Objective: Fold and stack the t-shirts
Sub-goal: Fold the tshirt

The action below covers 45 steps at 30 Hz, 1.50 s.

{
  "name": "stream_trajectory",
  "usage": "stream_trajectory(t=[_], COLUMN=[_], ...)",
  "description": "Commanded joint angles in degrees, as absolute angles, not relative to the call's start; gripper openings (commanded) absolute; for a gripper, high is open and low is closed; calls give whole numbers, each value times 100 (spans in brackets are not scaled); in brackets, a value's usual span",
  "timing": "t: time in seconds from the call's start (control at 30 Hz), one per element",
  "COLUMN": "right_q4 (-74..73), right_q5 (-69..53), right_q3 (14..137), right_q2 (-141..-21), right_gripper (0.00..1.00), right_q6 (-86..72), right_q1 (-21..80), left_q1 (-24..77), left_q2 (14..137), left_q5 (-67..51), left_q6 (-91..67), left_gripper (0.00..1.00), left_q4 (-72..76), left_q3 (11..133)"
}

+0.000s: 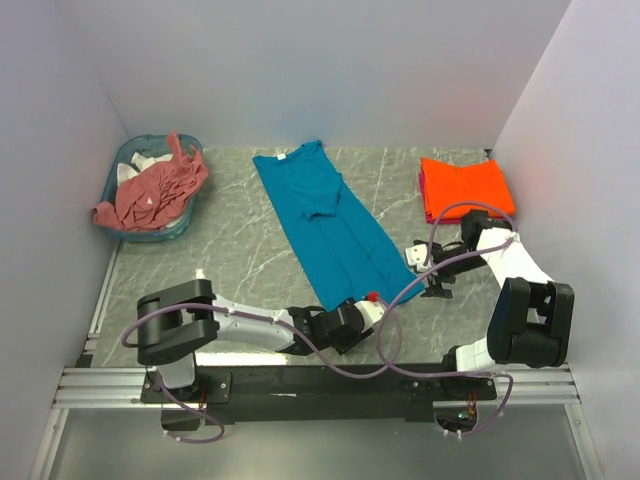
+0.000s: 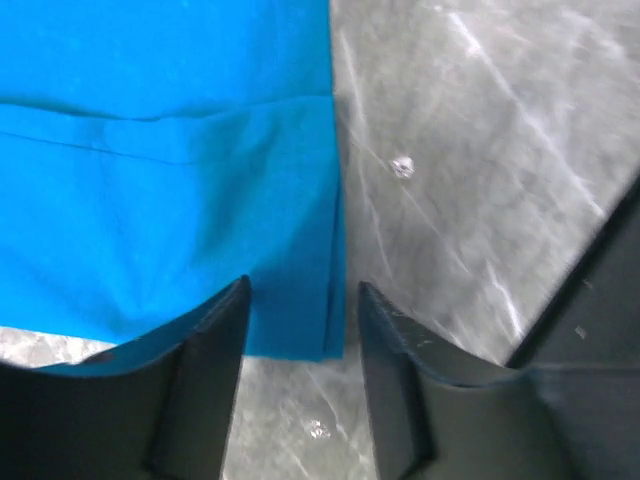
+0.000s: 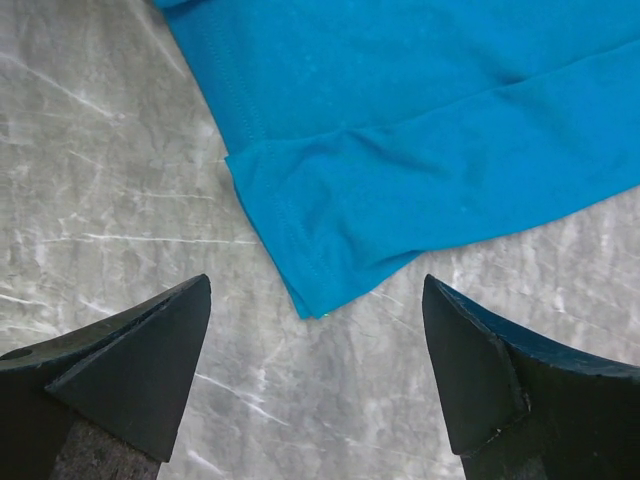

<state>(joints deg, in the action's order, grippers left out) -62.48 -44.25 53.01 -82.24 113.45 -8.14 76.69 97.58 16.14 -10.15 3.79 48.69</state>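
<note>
Tee [image 1: 325, 225] limp and light, best pinched at near-edge hem corners; left gripper [image 2: 303, 290] part-open astride one, right gripper [image 3: 317, 290] wide, empty.

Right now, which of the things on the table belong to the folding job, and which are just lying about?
Part of the job:
teal-blue t-shirt, spread flat in the middle
orange t-shirt, folded, far right
salmon-pink t-shirt, crumpled in the basket

Just lying about:
teal plastic basket, far left
something white inside it, too small to identify
</note>
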Motion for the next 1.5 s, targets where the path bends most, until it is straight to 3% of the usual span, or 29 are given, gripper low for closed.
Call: stream_trajectory(t=[0.0, 0.2, 0.3, 0.33, 0.37, 0.67, 1.27, 1.4, 1.47], right_q4=[-6469, -6399, -6302, -6267, -6232, -5178, -4061, -4069, -4139], right_q5=[-4482, -4474, -4386, -4342, -4281, -3358, -2567, -2548, -2680], right_q3=[5238, 5142, 5089, 5054, 5002, 4386, 3964, 3893, 3972], right_q2=[-8279, -8270, -8279, -8271, -8244, -7990, -8165, -8086, -7981], right_gripper=[91, 90, 90, 89, 88, 79, 56, 56, 64], right_q6=[11760, 11865, 11874, 11891, 12013, 11682, 11162, 11101, 10926], right_q1=[-844, -826, -774, -756, -738, 139, 791, 817, 817], left_q1=[7752, 7770, 7770, 7778, 7796, 7831, 7831, 7831, 7831], left_q2=[9984, 9897, 9844, 9835, 9835, 9580, 9228, 9246, 9220], left_q5=[2434, 2838, 2787, 2760, 2699, 2014, 1802, 1784, 1775], left_q6=[-1256, -1590, -1714, -1731, -1740, -1731, -1899, -1881, -1898], left_gripper=[49, 30, 13, 2, 0, 0, 0, 0, 0], left_q4=[290, 62, 53, 53, 96, 606, 905, 914, 923], left_q3=[5071, 4852, 4729, 4729, 4702, 4553, 4175, 4192, 4184])
